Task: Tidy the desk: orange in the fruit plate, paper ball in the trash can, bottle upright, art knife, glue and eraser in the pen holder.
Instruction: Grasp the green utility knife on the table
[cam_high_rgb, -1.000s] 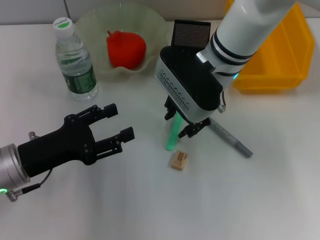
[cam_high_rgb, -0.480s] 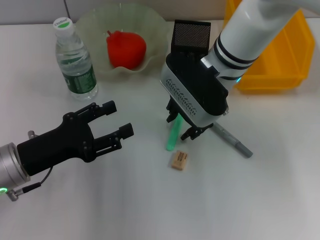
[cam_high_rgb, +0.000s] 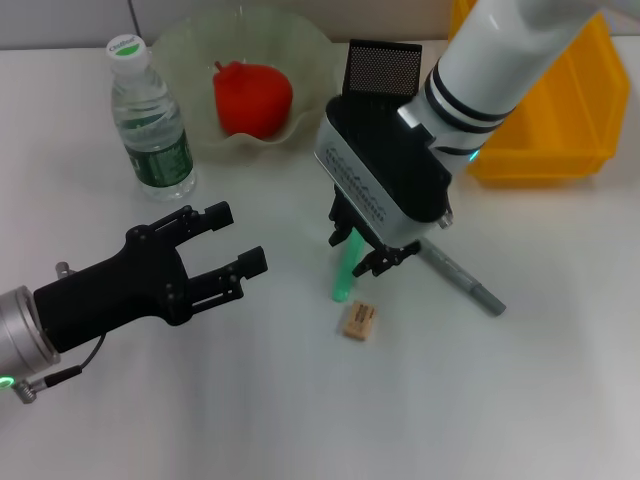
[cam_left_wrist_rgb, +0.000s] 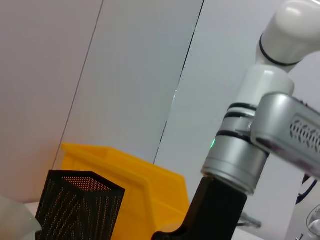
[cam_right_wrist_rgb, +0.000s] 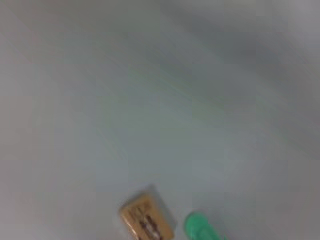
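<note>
My right gripper (cam_high_rgb: 362, 245) hangs low over the table, its fingers open on either side of the upper end of the green glue stick (cam_high_rgb: 344, 280), which lies flat. The tan eraser (cam_high_rgb: 358, 320) lies just in front of the glue; the right wrist view shows the eraser (cam_right_wrist_rgb: 146, 220) and the glue's tip (cam_right_wrist_rgb: 199, 227). The grey art knife (cam_high_rgb: 462, 276) lies to the right. The orange (cam_high_rgb: 252, 98) sits in the fruit plate (cam_high_rgb: 185, 45). The bottle (cam_high_rgb: 150, 120) stands upright. My left gripper (cam_high_rgb: 240, 238) hovers open at the front left. The paper ball is out of view.
The black mesh pen holder (cam_high_rgb: 383, 68) stands behind my right wrist, with the yellow trash can (cam_high_rgb: 560, 120) to its right. The left wrist view shows the pen holder (cam_left_wrist_rgb: 80, 205) and the trash can (cam_left_wrist_rgb: 135, 185) behind it.
My right wrist swayed slightly right and back left over the glue. The glue, eraser and left arm have not moved.
</note>
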